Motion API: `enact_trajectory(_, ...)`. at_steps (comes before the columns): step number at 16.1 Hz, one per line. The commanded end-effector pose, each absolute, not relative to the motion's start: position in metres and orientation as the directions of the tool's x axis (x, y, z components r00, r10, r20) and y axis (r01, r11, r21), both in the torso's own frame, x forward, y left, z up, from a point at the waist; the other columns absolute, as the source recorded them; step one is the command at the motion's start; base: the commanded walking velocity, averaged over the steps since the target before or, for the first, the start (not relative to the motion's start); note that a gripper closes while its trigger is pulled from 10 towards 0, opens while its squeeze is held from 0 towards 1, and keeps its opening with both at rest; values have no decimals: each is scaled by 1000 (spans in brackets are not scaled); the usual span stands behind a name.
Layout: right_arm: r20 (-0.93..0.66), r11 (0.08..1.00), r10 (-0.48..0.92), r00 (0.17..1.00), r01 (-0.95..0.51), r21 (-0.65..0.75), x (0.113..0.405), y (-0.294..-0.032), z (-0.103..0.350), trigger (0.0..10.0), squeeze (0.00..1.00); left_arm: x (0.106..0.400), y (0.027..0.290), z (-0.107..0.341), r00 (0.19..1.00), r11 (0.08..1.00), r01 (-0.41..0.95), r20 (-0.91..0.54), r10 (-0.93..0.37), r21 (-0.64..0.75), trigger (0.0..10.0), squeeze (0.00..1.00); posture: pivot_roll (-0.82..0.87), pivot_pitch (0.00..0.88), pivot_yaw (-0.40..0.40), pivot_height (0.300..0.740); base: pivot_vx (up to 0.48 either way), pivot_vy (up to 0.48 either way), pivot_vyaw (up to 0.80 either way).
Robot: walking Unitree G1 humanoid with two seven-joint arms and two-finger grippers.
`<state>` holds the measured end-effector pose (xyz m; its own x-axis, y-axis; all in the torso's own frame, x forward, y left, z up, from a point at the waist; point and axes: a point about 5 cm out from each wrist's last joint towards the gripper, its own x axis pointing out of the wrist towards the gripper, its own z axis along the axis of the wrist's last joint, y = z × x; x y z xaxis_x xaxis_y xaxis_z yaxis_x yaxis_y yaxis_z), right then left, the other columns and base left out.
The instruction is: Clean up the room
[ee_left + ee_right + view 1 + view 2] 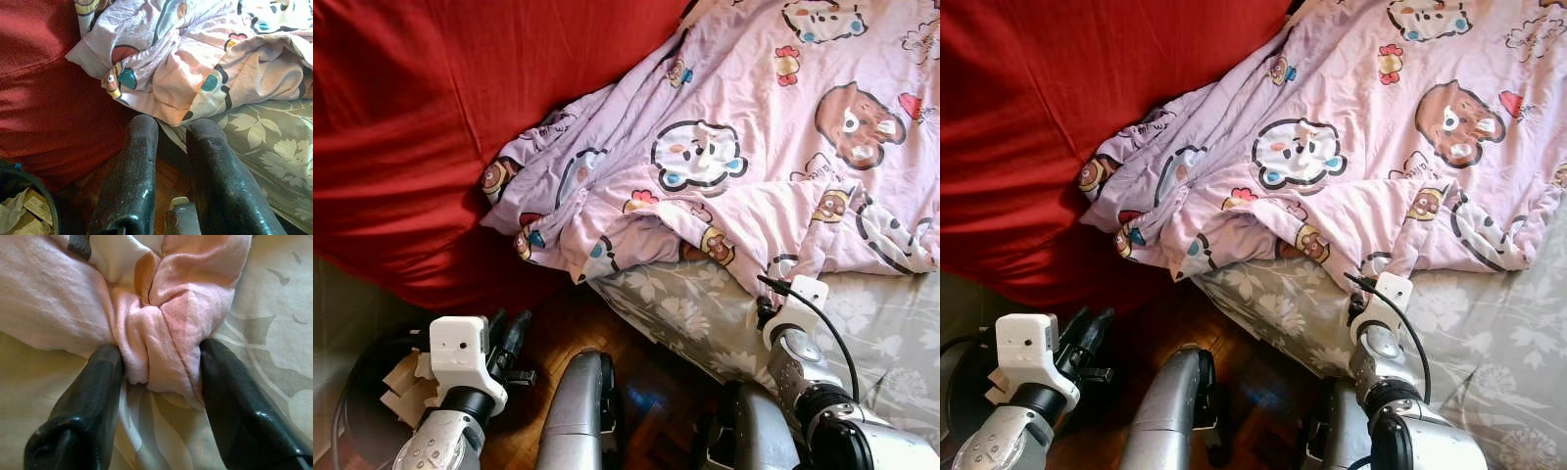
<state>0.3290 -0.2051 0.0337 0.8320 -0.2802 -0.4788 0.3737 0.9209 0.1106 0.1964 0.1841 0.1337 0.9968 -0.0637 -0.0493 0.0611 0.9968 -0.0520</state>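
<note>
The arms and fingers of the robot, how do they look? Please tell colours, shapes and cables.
Both arms are silver metal tubes with black joints. The left gripper has a white boxy camera housing with small dark holes, and two long black fingers, rounded and slightly rough. The right gripper has the same black fingers, a smaller white block at the wrist, and a thin black cable curving along it.

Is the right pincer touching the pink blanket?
Touching. The right wrist view shows the right pincer with both black fingers pressed against a bunched fold of the pink blanket.
</note>
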Motion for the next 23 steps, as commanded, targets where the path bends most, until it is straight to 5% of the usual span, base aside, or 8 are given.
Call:
enact_trajectory(1,-554,918,-276,785,387,91,313,-203,13,0,0,190,184,134,995,997,65,-68,-68,-44,10000,0,345,365,70,626,0,0,0)
enact_trajectory(15,-537,940,-237,810,331,84,313,-196,12,0,0,193,187,118,995,998,36,-87,-41,-61,10000,0,312,323,49,626,0,0,0)
enact_trajectory(19,-519,947,-227,824,311,79,310,-200,11,0,0,206,189,107,996,997,15,-90,-21,-75,10000,0,279,262,32,626,0,0,0)
enact_trajectory(23,-467,962,-182,865,254,96,306,-200,10,0,0,230,201,91,997,997,-26,-78,20,-77,10000,0,223,113,9,626,0,0,0)
